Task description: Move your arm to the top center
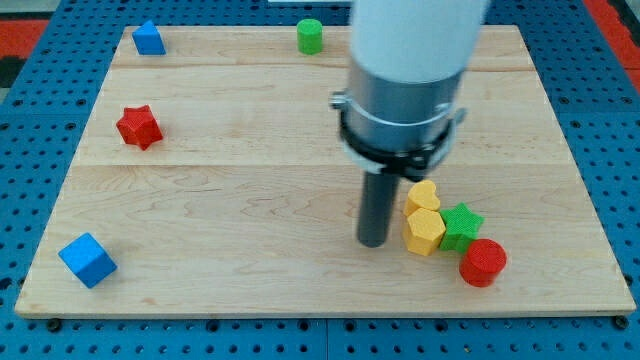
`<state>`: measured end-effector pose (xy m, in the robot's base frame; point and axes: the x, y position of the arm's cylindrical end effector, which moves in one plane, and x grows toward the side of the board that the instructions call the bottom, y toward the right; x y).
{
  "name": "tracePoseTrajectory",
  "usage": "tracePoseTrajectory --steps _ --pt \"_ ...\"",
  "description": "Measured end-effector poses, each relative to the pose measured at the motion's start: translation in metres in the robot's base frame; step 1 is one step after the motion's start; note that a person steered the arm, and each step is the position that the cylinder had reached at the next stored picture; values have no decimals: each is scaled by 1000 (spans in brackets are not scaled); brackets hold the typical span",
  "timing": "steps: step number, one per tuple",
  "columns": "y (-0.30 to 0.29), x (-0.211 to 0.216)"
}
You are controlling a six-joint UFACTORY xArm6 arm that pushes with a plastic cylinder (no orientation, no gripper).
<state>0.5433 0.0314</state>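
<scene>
At the view's far left, a blue cube [87, 260] sits near the wooden board's [230, 200] bottom corner. Above it a red star [139, 127] lies on the left side, and a blue block [148, 38] of unclear shape rests near the top left corner. A green cylinder [310, 36] stands at the top edge, just left of centre. My tip [373, 241] is a bare rod with nothing to open or close; it rests right of centre in the lower half, well below the top centre. Just beside it to the right are a yellow heart [422, 195] and a yellow hexagon [424, 232], touching each other, then a green star [461, 224] and a red cylinder [483, 263].
</scene>
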Motion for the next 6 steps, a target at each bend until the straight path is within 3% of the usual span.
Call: tracePoseTrajectory --steps 2,3,6 --pt "-61 -6" --pt "-23 -63" --pt "-14 -189"
